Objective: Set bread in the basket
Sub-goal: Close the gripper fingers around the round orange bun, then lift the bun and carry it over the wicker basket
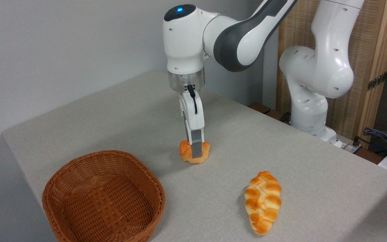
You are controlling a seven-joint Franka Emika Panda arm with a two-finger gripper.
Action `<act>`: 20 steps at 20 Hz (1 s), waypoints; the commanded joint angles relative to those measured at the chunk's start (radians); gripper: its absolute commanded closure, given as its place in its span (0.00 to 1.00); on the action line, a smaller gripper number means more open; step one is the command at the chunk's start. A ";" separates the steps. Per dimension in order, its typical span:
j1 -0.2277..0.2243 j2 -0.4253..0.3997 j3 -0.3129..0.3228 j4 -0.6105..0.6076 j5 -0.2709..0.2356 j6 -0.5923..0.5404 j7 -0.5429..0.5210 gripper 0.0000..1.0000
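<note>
Single fixed camera: raised, near the table's front edge, facing obliquely down across it toward the back wall.

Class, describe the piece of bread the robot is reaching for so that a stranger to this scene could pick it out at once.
Start at the grey table and follow the white arm down to its gripper. The small round bun sits on the table right under those fingers, behind and right of the wicker basket. Unlike the long braided loaf nearer the camera, it is small, round and lumpy-topped.
</note>
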 commanded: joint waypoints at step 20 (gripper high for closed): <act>-0.023 0.250 0.068 0.484 -0.132 -0.168 -0.269 0.54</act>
